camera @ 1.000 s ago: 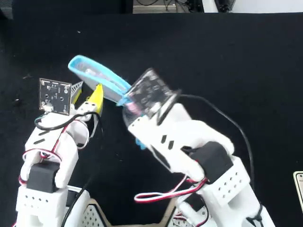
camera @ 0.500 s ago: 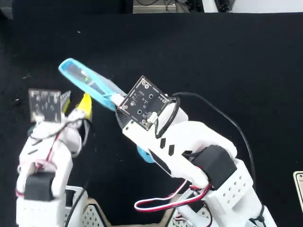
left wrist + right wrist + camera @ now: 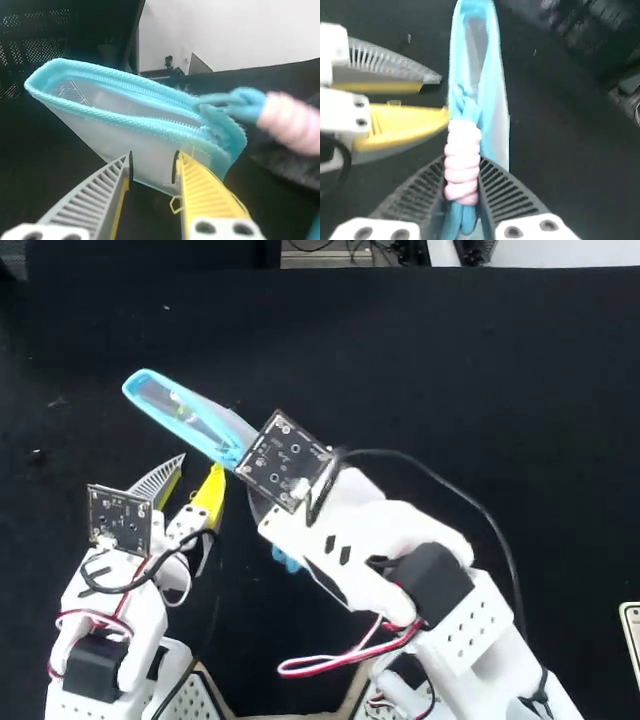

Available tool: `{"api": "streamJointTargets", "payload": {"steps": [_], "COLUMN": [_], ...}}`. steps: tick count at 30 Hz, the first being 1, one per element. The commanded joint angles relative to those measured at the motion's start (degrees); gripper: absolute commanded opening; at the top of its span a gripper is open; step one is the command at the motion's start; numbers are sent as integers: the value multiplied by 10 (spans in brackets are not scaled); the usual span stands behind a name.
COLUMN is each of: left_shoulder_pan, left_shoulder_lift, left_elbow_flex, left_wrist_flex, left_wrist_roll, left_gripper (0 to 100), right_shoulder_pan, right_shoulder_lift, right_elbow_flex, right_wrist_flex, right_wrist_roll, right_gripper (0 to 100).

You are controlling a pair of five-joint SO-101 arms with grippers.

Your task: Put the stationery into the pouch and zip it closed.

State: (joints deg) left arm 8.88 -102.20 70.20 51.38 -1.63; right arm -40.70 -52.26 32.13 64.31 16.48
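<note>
Over the table (image 3: 450, 360), right hand (image 3: 462, 190) clenches the cord (image 3: 462, 160) of the pouch (image 3: 175, 410); released left hand (image 3: 196, 466) flanks its edge.

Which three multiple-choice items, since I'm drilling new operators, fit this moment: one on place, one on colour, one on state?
1. What does the right claw grip?
A. The pouch's bottom corner
B. The pouch's pull cord
C. A pen

2. What colour is the pouch's trim?
A. Red
B. Green
C. Light blue

3. How is the left claw?
A. Open
B. Shut on a pen
C. Shut on the cord

Answers:
1 B: the right claw closes on the pink and blue pull cord of the pouch.
2 C: the trim is light blue.
3 A: the left claw has its fingers spread, close under the pouch.
</note>
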Motion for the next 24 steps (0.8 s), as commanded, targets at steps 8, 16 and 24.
{"api": "streamJointTargets", "payload": {"steps": [8,16,24], "left_shoulder_pan": [11,12,12], "left_shoulder_lift": [5,5,5], "left_elbow_flex": [0,0,2], "left_wrist_flex": [-33,-32,-28], "left_wrist_roll": [4,4,4], "left_gripper": [163,163,163], "right_shoulder_pan": [39,11,14], "right_shoulder_lift": [-134,-152,-154], "right_elbow_flex": [94,174,266], "right_wrist_flex": [-18,-145,-230], "right_wrist_roll": [-2,-2,-2], "right_gripper": [145,149,151]}}
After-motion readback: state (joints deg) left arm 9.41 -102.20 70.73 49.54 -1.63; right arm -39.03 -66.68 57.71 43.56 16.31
